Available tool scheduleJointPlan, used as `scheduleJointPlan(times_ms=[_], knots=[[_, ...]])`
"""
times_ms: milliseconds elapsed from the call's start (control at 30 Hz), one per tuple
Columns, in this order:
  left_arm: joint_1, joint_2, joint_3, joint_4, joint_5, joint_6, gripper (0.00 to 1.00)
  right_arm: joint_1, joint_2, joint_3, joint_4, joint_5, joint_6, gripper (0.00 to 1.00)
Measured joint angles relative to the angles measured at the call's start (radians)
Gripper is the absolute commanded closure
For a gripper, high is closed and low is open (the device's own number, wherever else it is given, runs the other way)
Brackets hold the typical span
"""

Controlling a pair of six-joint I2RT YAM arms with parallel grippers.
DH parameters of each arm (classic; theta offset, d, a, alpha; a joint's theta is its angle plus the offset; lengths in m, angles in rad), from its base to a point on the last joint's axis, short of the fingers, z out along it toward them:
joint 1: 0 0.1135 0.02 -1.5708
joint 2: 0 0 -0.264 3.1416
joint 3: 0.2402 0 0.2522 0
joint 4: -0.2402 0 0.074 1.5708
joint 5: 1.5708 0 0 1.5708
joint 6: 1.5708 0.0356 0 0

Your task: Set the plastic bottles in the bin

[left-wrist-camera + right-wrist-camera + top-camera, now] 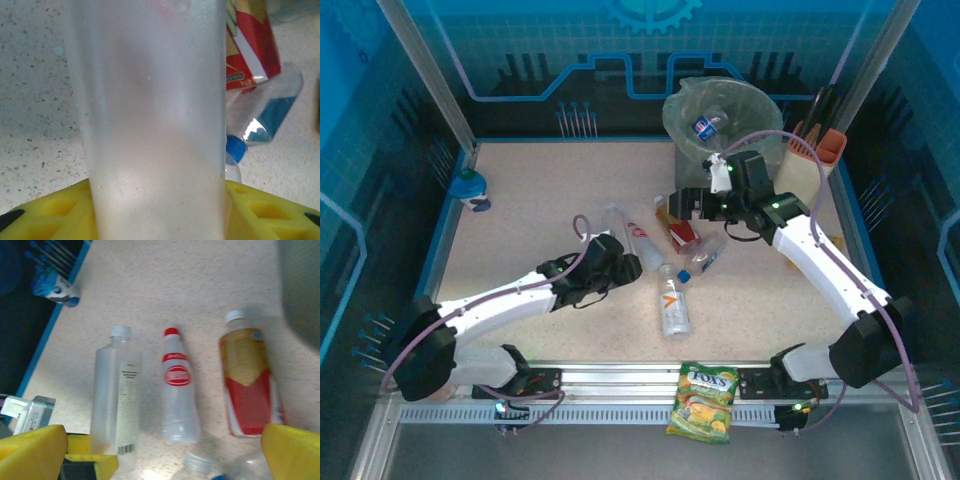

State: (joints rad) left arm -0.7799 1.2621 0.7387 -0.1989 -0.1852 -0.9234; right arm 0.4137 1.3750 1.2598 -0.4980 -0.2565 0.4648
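Top view, bottles counted: seven plastic bottles are seen. Five lie clustered at the middle of the speckled desk (540, 200), one teal-capped bottle (470, 188) is by the left edge, and one blue-labelled bottle (705, 126) is inside the round grey bin lined with a pale green bag (740, 95).
Top view, cluster: frosted white-capped bottle (620, 228), clear red-capped bottle (645, 245), yellow-and-red-labelled bottle (682, 230), clear blue-capped bottle (706, 258), clear orange-marked bottle (675, 305).
Top view, other things: one yellow-green candy bag (703, 400) on the near rail; one beige and orange utensil holder (812, 160) right of the bin.
Top view, arms: the left arm is stretched low towards the cluster, with the left hand (612, 252) at the frosted white-capped bottle. The right arm is raised and bent, with the right hand (682, 205) held over the cluster's far end, near the bin.
Left wrist view, hand: narrow. The frosted white-capped bottle is gripped between two yellow fingers (50, 215), both against its sides.
Left wrist view, beyond: the yellow-and-red-labelled bottle and the clear blue-capped bottle lie to the right, just beside each other.
Right wrist view, hand: spread wide above the desk, with its yellow fingertips (32, 447) at the lower corners.
Right wrist view, bottles: three lie side by side, with the clear red-capped bottle in the middle, between the fingertips. Two more are cut off by the bottom edge, and the teal-capped bottle is at the upper left.
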Motion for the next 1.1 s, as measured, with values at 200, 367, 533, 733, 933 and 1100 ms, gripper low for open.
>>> scheduleJointPlan(times_ms=[200, 367, 533, 733, 933, 1100], knots=[[0.000, -0.129, -0.071, 0.104, 0.047, 0.156, 0.58, 0.077, 0.106, 0.004, 0.080, -0.096, 0.055, 0.00], [0.000, -0.188, -0.105, 0.170, 0.099, 0.249, 0.61, 0.109, 0.190, 0.006, 0.147, -0.154, 0.095, 0.00], [0.000, -0.189, -0.106, 0.183, 0.135, 0.299, 0.61, 0.112, 0.229, 0.012, 0.222, -0.218, 0.130, 0.00], [0.000, -0.188, -0.108, 0.198, 0.160, 0.323, 0.63, 0.112, 0.245, 0.043, 0.243, -0.231, 0.138, 0.13], [0.000, -0.189, -0.108, 0.206, 0.169, 0.328, 0.63, 0.112, 0.248, 0.044, 0.252, -0.231, 0.134, 0.33], [0.002, -0.189, -0.108, 0.206, 0.173, 0.327, 0.55, 0.112, 0.248, 0.046, 0.253, -0.231, 0.128, 0.43]])
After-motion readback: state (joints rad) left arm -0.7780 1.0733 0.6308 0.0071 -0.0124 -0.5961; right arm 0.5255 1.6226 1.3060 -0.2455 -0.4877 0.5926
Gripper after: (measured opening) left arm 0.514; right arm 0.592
